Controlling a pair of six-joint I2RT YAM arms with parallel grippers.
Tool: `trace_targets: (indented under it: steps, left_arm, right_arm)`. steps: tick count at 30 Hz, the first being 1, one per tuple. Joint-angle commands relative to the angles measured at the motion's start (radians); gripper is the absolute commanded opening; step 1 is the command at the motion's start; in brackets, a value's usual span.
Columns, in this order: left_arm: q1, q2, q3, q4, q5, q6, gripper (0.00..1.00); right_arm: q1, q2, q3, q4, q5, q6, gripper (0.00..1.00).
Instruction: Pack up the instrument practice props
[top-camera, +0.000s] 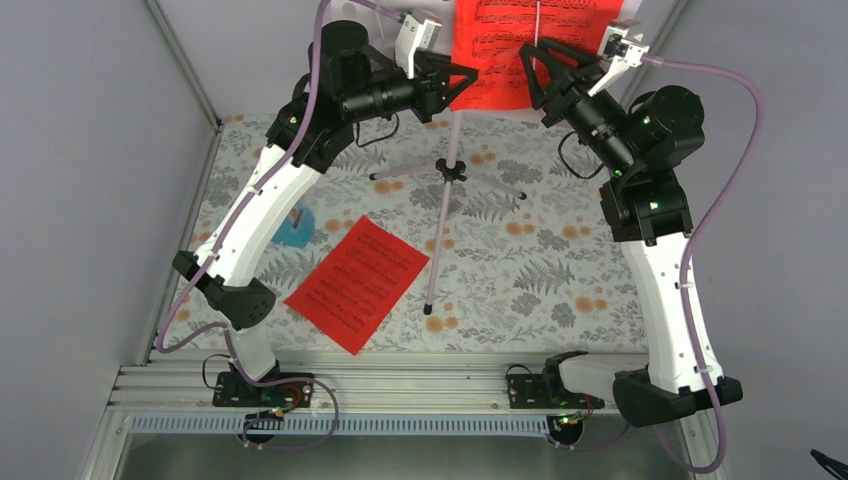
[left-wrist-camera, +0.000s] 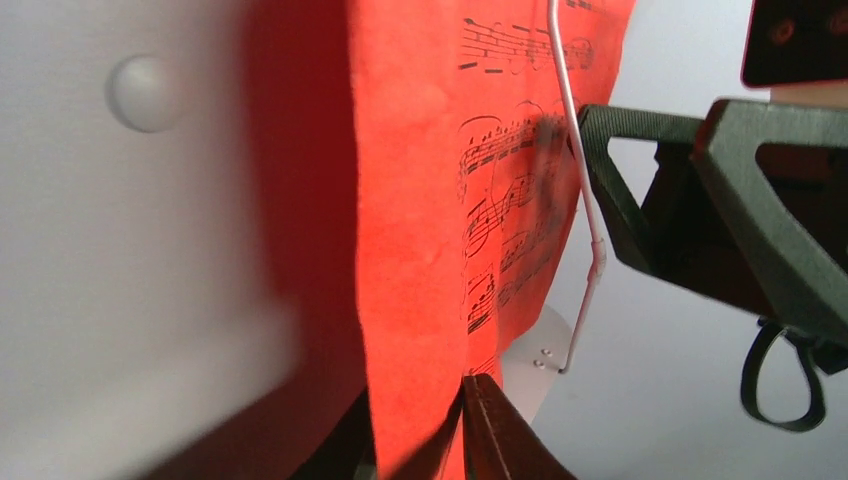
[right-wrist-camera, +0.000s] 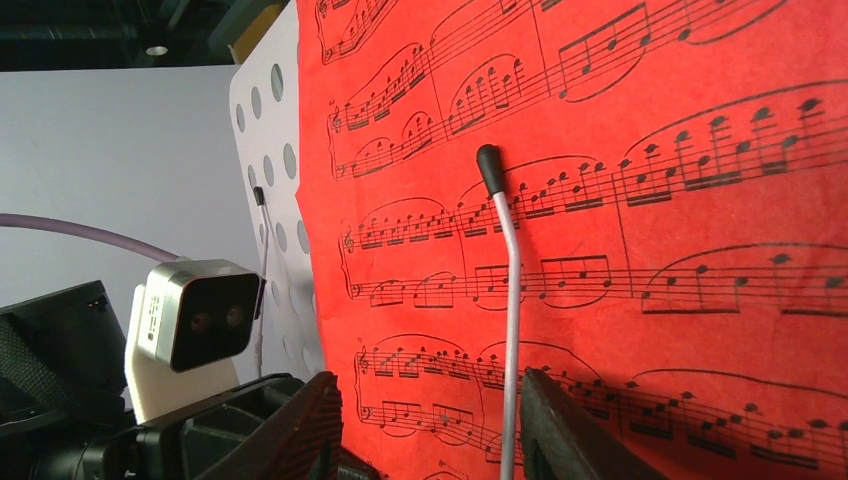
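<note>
Top external shows what, Kim?
Kim: The stand (top-camera: 452, 172) upright on the table (top-camera: 560, 262), an upper page (top-camera: 495, 45) on its desk (right-wrist-camera: 262, 120), a loose page (top-camera: 358, 283) lying flat, the metronome (top-camera: 293, 230) tucked beside the left arm (top-camera: 262, 215).
Lee: And the left gripper (left-wrist-camera: 415, 420)?
Kim: Jaws set narrowly around the upper page's edge; I can't tell if they pinch it.
Lee: The right gripper (right-wrist-camera: 430, 400)?
Kim: Open, straddling the desk's wire clip (right-wrist-camera: 510, 300) against the page, gripping nothing.
</note>
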Motion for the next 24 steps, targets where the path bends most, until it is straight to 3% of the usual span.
trace_targets:
  steps: [1, 5, 10, 12, 18, 24]
  left_arm:
    - [-0.006, -0.003, 0.031, 0.015, 0.002, 0.004, 0.13]
    - [-0.007, -0.003, 0.031, 0.015, -0.005, 0.005, 0.03]
    - [-0.006, -0.003, 0.032, 0.013, -0.007, 0.007, 0.03]
    - [-0.006, -0.002, 0.033, 0.013, -0.007, 0.007, 0.02]
    - [-0.006, -0.005, 0.031, 0.008, -0.013, 0.01, 0.02]
    - [-0.006, -0.007, 0.029, 0.001, -0.029, 0.003, 0.02]
  right_arm:
    - [-0.011, 0.017, -0.006, 0.029, -0.027, 0.024, 0.42]
    - [-0.01, 0.017, -0.007, 0.027, -0.003, 0.026, 0.41]
    - [-0.011, 0.027, -0.003, 0.039, -0.009, 0.031, 0.38]
    - [-0.009, 0.034, -0.001, 0.047, -0.02, 0.032, 0.32]
    - [-0.01, 0.039, -0.003, 0.06, -0.039, 0.012, 0.04]
    - [-0.011, 0.008, -0.051, 0.12, -0.045, -0.028, 0.03]
